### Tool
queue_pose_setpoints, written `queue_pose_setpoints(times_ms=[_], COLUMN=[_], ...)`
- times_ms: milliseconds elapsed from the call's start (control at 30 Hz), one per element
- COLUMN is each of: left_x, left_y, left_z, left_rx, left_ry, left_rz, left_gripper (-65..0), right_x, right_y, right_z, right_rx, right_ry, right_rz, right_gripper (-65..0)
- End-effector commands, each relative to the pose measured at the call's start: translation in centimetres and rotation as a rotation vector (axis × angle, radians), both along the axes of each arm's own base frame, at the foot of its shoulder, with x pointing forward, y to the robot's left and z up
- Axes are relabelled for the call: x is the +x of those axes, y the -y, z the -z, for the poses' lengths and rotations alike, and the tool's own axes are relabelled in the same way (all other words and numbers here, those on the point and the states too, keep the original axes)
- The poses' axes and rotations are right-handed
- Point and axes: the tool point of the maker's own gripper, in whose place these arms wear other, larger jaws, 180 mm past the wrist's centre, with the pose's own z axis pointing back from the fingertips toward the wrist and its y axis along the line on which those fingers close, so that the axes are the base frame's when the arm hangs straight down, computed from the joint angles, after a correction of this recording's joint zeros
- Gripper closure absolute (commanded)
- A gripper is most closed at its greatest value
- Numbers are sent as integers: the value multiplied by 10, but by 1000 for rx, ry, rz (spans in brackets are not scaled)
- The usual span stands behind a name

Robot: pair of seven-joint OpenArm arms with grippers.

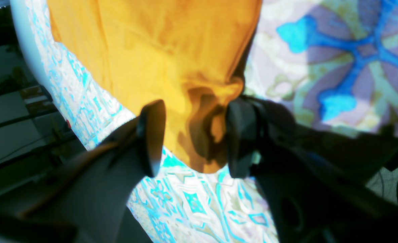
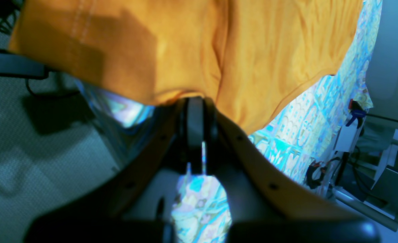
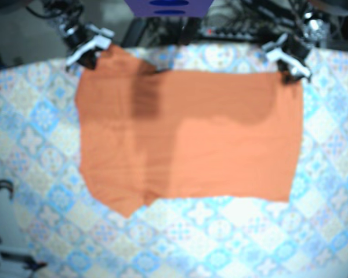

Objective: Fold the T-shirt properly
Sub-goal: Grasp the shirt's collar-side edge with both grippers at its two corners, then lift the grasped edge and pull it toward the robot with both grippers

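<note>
Orange fabric T-shirt (image 3: 185,139) lies spread nearly flat on the blue-and-white patterned tablecloth (image 3: 220,237). A darker band toward the base view's left suggests a doubled layer.

Right gripper (image 2: 195,104): jaws together, apparently pinching the shirt's edge at 1 far corner.

Left gripper (image 1: 194,138): jaws apart, straddling a bunched lump at the other far corner, not clamping it.

Handling, my read:
- Light and limp with 0 stiffness, so it will sag and crease between 2 grip points.
- It likely drags on the cloth rather than sliding.
- Best hold is at the corners or hem seams. Catch all layers and carry both corners level so the fold edge stays straight.
</note>
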Motion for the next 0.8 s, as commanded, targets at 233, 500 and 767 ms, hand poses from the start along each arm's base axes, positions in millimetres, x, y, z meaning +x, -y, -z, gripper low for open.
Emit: queue_pose_setpoints(times_ms=[233,500,767], left_x=[-2,1,4], left_y=[-17,-24,-28], left_z=[-1,-4,-7], left_rx=[29,37,42], left_ry=[-22,-9,0], left_rz=[-35,-51,-59], left_gripper=[-290,-290,-290], right_x=[0,0,0], right_y=[3,2,2], right_z=[-4,-3,-3], right_rx=[-2,-1,0], right_ry=[12,12,12], right_rz=[0,-1,-2], right_gripper=[0,0,0])
